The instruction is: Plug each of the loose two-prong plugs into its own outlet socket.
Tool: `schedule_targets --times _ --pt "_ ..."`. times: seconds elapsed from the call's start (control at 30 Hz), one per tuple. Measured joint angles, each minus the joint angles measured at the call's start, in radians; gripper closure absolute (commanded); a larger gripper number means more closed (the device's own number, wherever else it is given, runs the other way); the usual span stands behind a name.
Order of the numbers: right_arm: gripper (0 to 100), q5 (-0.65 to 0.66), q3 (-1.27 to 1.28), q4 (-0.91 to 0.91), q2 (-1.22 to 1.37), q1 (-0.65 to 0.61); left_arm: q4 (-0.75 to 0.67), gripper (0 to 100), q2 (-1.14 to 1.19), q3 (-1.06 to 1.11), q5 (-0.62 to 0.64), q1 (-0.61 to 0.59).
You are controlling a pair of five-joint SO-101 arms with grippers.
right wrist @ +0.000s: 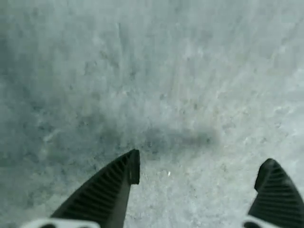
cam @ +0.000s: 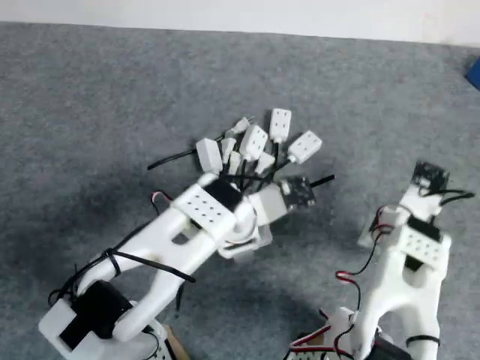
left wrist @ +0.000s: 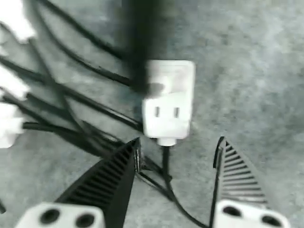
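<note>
Socket vs fingers: outlet socket (left wrist: 168,107) lies just ahead of the left gripper (left wrist: 178,141), whose fingers (left wrist: 114,175) stand apart; centred on their gap, not touching.
Long axis: runs straight away from the fingers; cord (left wrist: 166,166) end nearest, two slots facing the camera.
Nearer arm: left, over the plug cluster (cam: 255,142).
Far arm: right gripper (right wrist: 203,160), fingers apart, over grey counter (right wrist: 142,71), well apart.
</note>
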Motion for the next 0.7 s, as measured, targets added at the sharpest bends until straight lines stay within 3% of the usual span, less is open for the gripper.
schedule_targets --times 0.23,0.53,0.7 --pt "62.8 0.0 0.038 -0.055 -0.012 -0.031 -0.075 73 0.029 0.029 0.0 0.006" --pt "62.8 0.003 0.063 -0.064 -0.021 -0.038 -0.195 74 0.296 -0.064 0.0 -0.011" --pt "62.8 0.003 0.064 -0.064 -0.021 -0.043 -0.192 98 0.325 -0.106 0.0 -0.005"
